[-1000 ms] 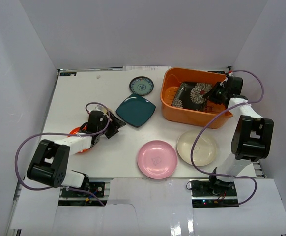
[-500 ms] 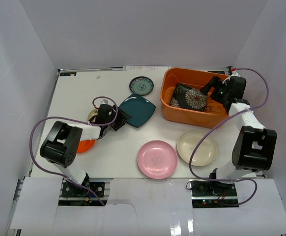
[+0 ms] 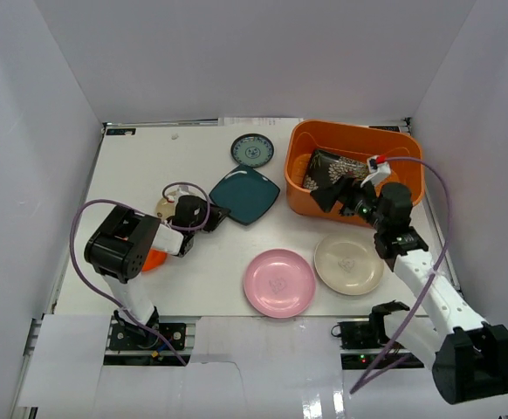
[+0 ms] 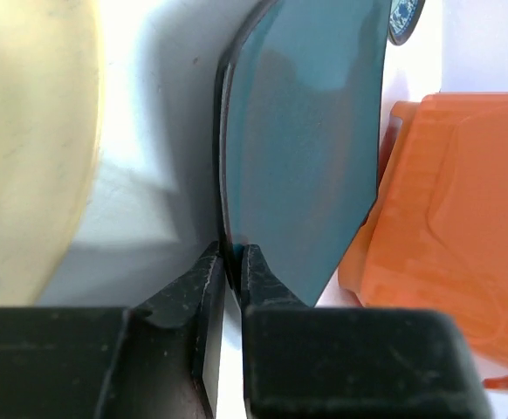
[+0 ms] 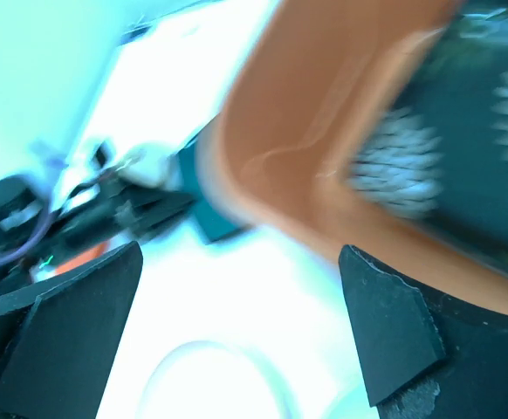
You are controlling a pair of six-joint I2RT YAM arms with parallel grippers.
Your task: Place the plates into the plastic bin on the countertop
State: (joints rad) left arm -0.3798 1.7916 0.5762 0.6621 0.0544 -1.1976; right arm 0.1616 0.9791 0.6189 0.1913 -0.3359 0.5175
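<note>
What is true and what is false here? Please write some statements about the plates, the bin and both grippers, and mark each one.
1. The black floral plate lies inside the orange bin. True.
2. The left gripper is open and touches nothing. False: it is shut on the rim of the teal square plate.
3. The right gripper is open and holds nothing. True.
4. The cream plate lies in the bin. False: it lies on the countertop, near the bin.

Bright white walls (image 3: 254,52) enclose a white countertop (image 3: 149,166) on three sides.
</note>
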